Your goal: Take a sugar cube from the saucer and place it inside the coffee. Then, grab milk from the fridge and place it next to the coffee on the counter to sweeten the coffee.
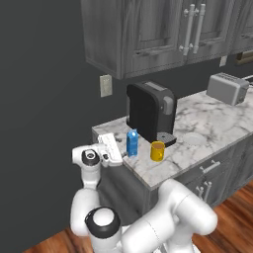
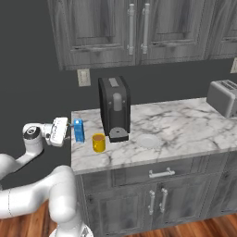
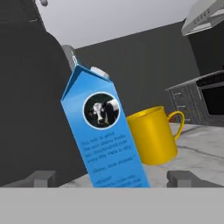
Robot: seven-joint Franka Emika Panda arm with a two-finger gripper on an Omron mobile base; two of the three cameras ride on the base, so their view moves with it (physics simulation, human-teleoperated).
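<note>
End effector (image 3: pixel 111 178) stood with its tips spread wide, either side of the milk (image 3: pixel 105 131), gripping nothing. The milk stood upright on the counter (image 2: pixel 185 125) just beside the coffee (image 2: pixel 98 142), on the side away from the saucer (image 2: pixel 148 140), near the counter's end. Coffee machine (image 2: pixel 114 107) rose directly behind the coffee.

Judged step: letting go and backing off from the placed carton. To do it well, the hand (image 1: pixel 109 148) should draw straight back along its own axis, tips kept wide, so neither brushes the carton or tips it into the coffee.

Hard to tell: whether the tips were fully free of the carton's sides; its base was cut off in the hand view. The sugar cube could not be made out.
</note>
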